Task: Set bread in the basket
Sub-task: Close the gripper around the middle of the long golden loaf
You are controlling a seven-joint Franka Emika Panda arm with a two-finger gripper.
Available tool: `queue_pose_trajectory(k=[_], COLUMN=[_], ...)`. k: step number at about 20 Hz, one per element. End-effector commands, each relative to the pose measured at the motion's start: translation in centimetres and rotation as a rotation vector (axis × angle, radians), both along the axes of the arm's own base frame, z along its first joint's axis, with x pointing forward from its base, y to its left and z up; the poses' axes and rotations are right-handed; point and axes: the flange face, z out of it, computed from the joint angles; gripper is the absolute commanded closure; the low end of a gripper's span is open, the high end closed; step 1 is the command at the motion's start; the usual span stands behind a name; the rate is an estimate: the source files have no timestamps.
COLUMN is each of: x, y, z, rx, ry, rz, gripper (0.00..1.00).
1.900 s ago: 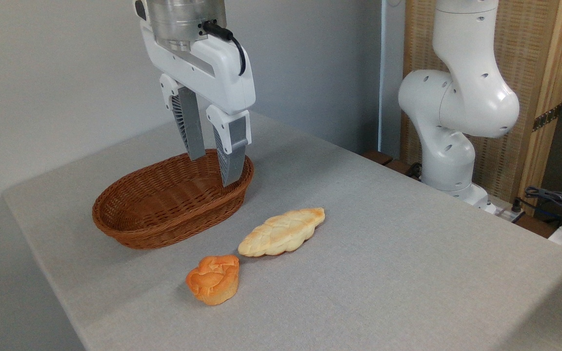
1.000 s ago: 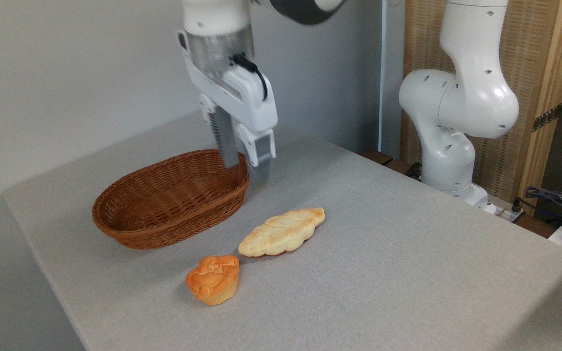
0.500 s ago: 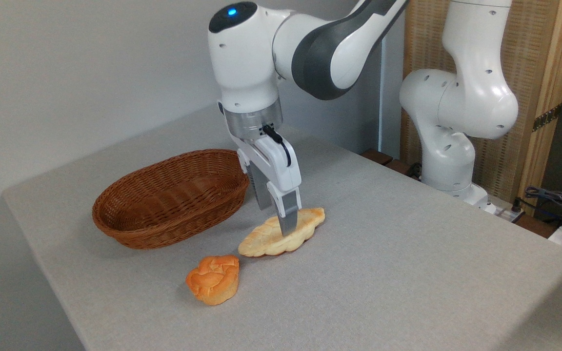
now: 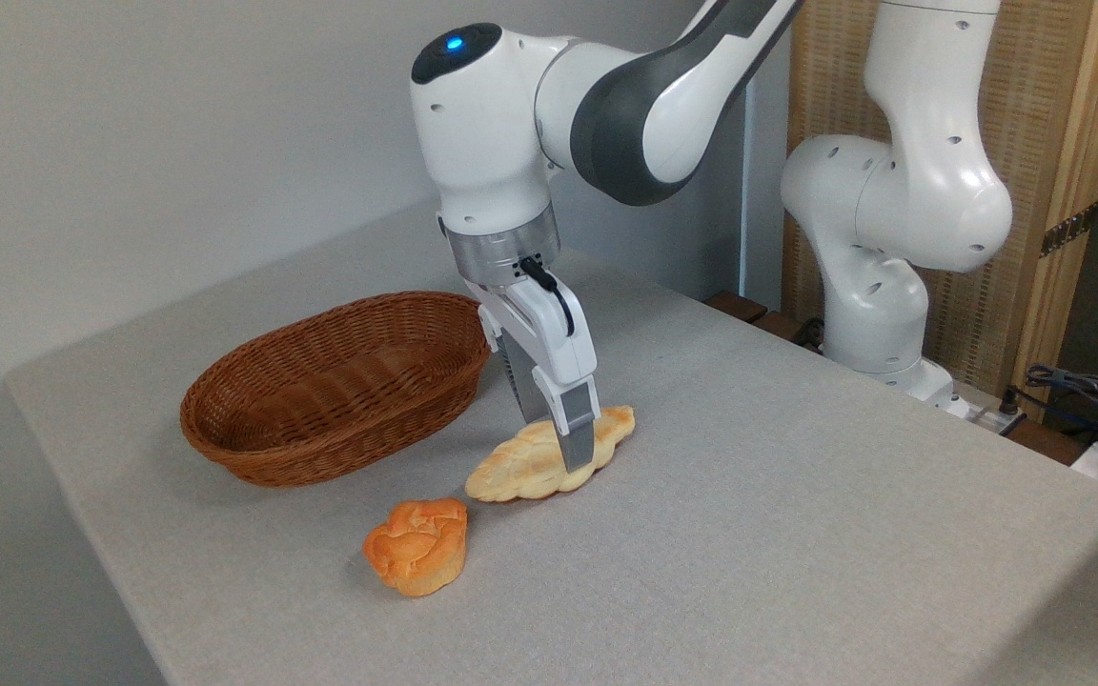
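The bread (image 4: 511, 473), a long pale golden braided loaf, lies on the grey table just right of the basket. My gripper (image 4: 555, 444) is lowered over the middle of the loaf and stands open. One finger is in front of the loaf and the other behind it. I cannot tell whether the fingers touch the loaf. The basket (image 4: 320, 450) is oval, reddish-brown wicker with nothing in it, and sits to the left of the gripper.
A small orange-brown swirled bun (image 4: 416, 545) sits near the loaf's left tip, toward the front. The arm's white base (image 4: 878, 286) stands at the table's right rear, with cables (image 4: 1083, 391) beyond. The table edge runs along the left and back.
The gripper came from above the basket's right end, moved right and down, and now straddles the loaf. In the last half second it dropped slightly lower. Loaf, bun and basket stayed put.
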Motion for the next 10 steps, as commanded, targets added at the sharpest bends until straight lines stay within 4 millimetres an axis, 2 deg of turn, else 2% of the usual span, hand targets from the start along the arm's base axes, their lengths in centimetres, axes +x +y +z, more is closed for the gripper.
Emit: queue_pose_trajectory(k=[1,4,10], x=[0.02,0.07,0.02], y=[-0.35,-0.28,-0.35], z=[-0.91,-0.84,-0.91], rx=[0.007,0.007,0.007], ry=[-0.002,-0.003,-0.002], rz=[-0.03,-0.03,-0.032], gripper=[0.45,0.57,0.57])
